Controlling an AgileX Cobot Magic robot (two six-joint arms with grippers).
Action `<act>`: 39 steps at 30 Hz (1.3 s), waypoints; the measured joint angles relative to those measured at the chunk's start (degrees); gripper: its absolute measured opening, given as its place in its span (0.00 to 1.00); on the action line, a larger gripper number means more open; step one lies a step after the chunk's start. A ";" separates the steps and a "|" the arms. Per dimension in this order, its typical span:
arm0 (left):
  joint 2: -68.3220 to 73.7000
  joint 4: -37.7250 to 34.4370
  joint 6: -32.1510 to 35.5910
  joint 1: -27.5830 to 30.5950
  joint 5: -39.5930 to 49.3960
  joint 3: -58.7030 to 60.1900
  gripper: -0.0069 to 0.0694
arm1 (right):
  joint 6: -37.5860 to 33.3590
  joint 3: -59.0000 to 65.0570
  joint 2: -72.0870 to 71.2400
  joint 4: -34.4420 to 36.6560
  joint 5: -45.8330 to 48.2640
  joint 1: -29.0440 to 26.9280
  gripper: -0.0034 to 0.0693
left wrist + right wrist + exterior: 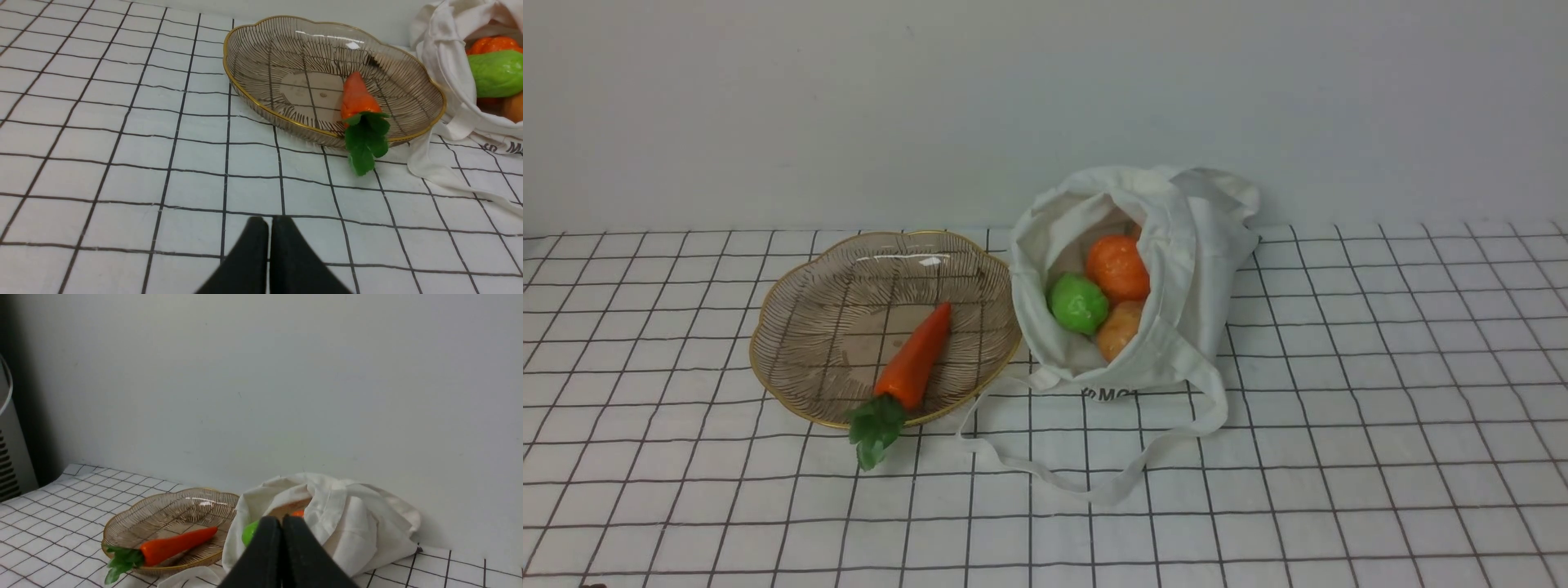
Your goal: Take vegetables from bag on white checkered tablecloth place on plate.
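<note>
1. From the front view, neither of my arms shows. Only my wrist cameras catch my pincers: my left gripper (269, 222) hangs over the white checkered tablecloth (1380, 408) with its black fingers pressed together, holding nothing; my right gripper (282, 520) is likewise closed and empty, in front of the bag (1184, 269).
2. My right wrist view alone shows a ribbed grey appliance (8, 457) at the cloth's far edge.
3. Dark letters near the bag's base are half folded under; I cannot read them whole.
4. The carrot (915, 359) lies in the plate (800, 327), its green leafy top hanging over the gold rim onto the cloth.
5. Inside the open bag, just beside the plate, sit a long green vegetable (1077, 303) and two rounded orange ones (1118, 269), touching.
</note>
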 joint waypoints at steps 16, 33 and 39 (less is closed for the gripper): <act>0.00 0.00 0.00 0.00 0.00 0.00 0.08 | 10.29 13.13 -5.05 -12.95 -1.85 -11.47 0.03; 0.00 0.00 -0.15 0.00 0.00 0.00 0.08 | 11.73 21.57 -9.84 -15.32 1.57 -23.86 0.03; 0.00 0.00 -0.15 0.00 0.00 0.00 0.08 | 11.73 21.57 -9.84 -15.32 1.57 -23.86 0.03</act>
